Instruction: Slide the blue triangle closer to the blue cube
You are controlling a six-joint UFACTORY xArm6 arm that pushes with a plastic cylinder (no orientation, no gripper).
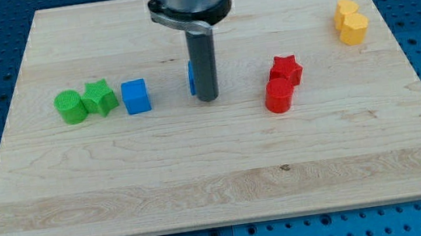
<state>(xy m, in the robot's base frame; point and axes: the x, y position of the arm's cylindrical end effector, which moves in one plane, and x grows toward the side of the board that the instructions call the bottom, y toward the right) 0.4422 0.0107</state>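
Observation:
The blue cube [136, 96] sits left of the board's middle. The blue triangle [191, 78] is to its right, mostly hidden behind my rod; only a thin blue sliver shows at the rod's left edge. My tip [208, 99] rests on the board right against the triangle's right side. A gap of bare wood about one block wide lies between the cube and the triangle.
A green cylinder [70, 107] and a green star [99, 98] stand just left of the blue cube. A red star [286, 70] and a red cylinder [278, 95] sit right of the tip. Two yellow blocks [350, 21] are at the top right. The wooden board [219, 182] lies on a blue pegboard.

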